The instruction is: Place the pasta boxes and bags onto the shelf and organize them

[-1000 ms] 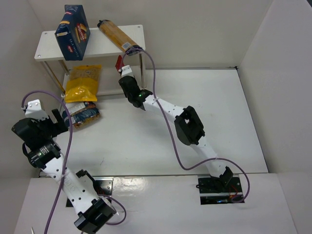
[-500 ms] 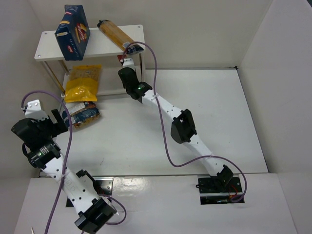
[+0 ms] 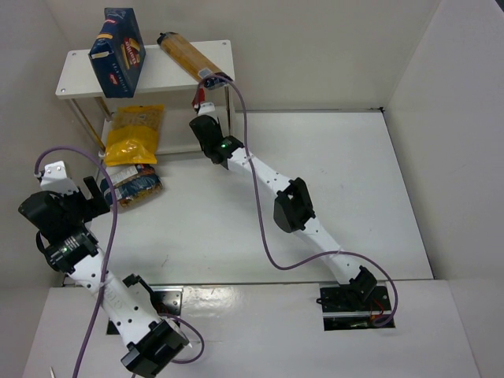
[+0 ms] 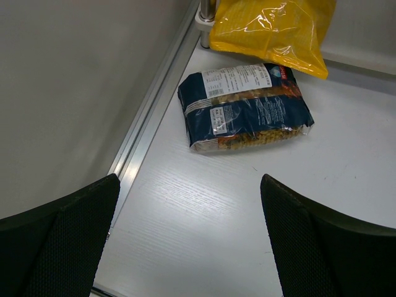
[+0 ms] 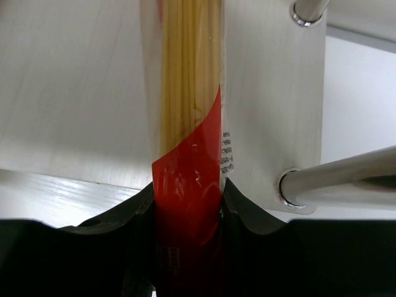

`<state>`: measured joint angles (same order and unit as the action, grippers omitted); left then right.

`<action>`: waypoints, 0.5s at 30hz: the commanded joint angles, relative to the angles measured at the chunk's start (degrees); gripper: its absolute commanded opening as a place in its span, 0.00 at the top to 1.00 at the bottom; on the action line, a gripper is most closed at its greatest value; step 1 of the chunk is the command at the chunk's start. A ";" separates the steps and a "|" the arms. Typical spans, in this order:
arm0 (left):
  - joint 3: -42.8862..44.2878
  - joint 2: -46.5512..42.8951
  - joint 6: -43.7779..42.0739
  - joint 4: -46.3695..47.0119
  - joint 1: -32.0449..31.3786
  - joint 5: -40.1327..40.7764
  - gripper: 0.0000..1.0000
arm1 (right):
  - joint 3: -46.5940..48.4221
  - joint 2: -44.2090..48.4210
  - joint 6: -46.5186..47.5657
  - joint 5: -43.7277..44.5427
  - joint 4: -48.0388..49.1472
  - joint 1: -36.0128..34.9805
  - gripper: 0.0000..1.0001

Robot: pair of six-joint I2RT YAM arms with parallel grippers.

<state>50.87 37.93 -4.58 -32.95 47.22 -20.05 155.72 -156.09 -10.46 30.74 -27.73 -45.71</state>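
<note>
Red spaghetti pack (image 5: 189,179) clamped between right gripper (image 5: 189,207) fingers, centre of wrist view, running up over white shelf (image 3: 169,69) board. Overhead view, upper left: blue carton (image 3: 116,51) upright and clear spaghetti pack (image 3: 187,55) on top board, yellow pouch (image 3: 135,134) below. Left gripper (image 4: 189,185) spread wide, holding nothing. Dark blue bag (image 4: 244,108) flat on table (image 4: 204,235), upper centre.
</note>
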 commanded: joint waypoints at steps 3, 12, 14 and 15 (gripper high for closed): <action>-0.25 -0.93 -1.31 1.57 0.50 -1.57 0.00 | 5.30 0.70 -0.97 2.04 7.07 0.10 0.75; -0.25 -0.93 -1.31 1.57 0.50 -1.57 0.00 | 6.35 0.17 -0.97 2.57 6.54 0.10 0.37; -0.25 -0.93 -1.31 1.57 0.50 -1.57 0.00 | 6.87 0.17 -0.35 2.57 7.07 0.10 0.33; -0.25 -0.93 -1.31 1.57 0.50 -1.57 0.00 | 6.88 0.17 -0.35 2.57 7.07 0.10 0.28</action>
<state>50.87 37.63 -4.67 -32.95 47.22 -20.27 159.52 -157.69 -10.55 31.35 -25.10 -45.71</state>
